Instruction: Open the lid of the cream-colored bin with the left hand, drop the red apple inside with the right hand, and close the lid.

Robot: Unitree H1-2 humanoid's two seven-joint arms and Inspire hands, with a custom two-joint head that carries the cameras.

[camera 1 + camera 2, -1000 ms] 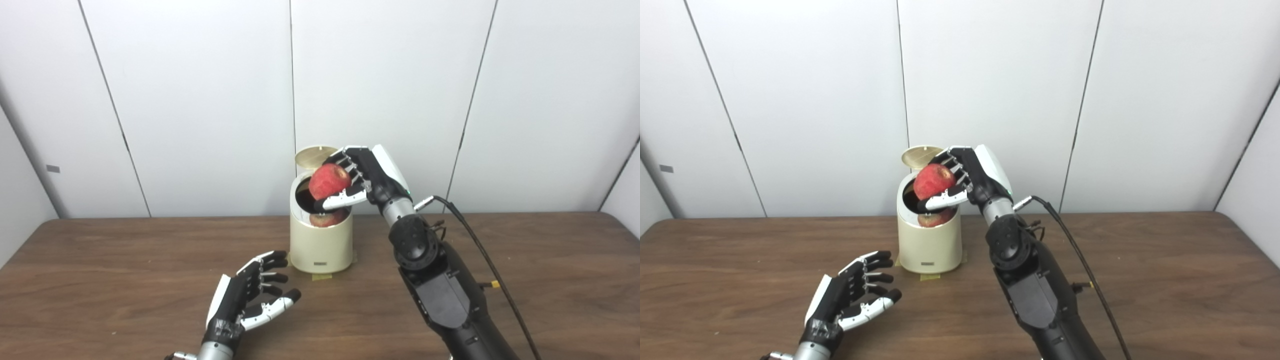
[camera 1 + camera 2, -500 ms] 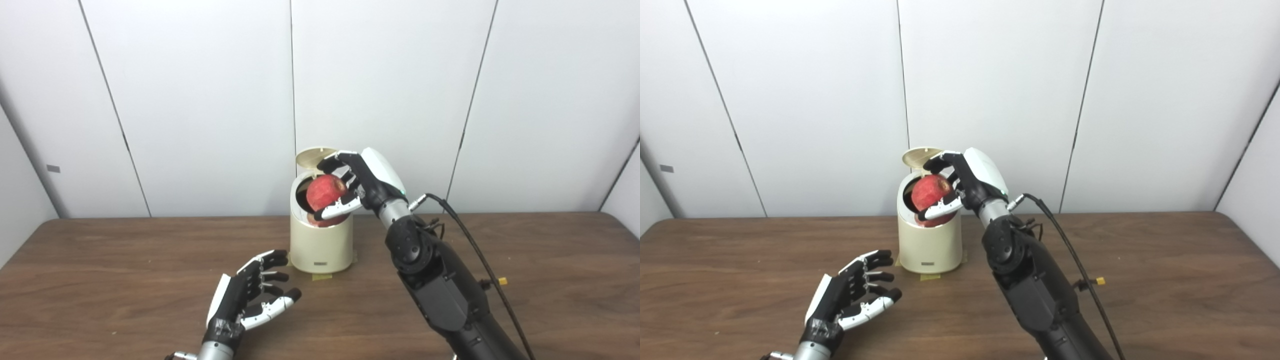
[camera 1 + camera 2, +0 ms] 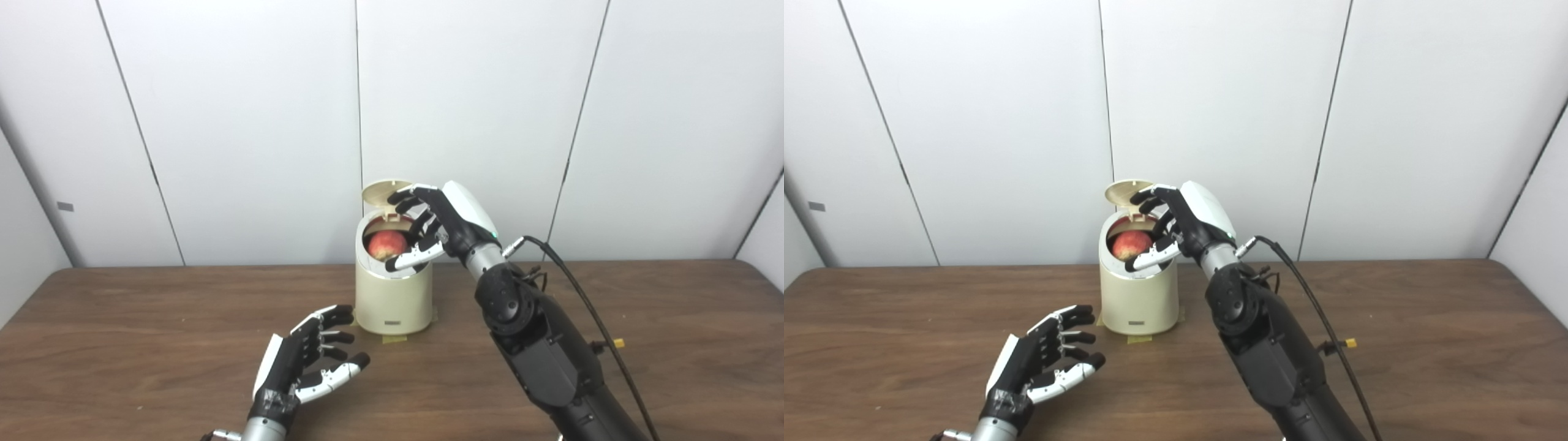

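Apple [image 3: 387, 244] sits in the bin [image 3: 392, 300]; our right robot hand [image 3: 429, 228] hangs spread, empty, over the opening. Pulling back, we risk clipping the upright lid [image 3: 386, 190]. Left robot hand [image 3: 309, 361] is spread too.

Black arms, a black cable [image 3: 588, 300], black fingers [image 3: 334, 339] with white shells and black tips.

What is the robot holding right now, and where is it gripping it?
Nothing. The right hand hangs open over the bin, the red apple lying inside it. The left hand rests open near the table.
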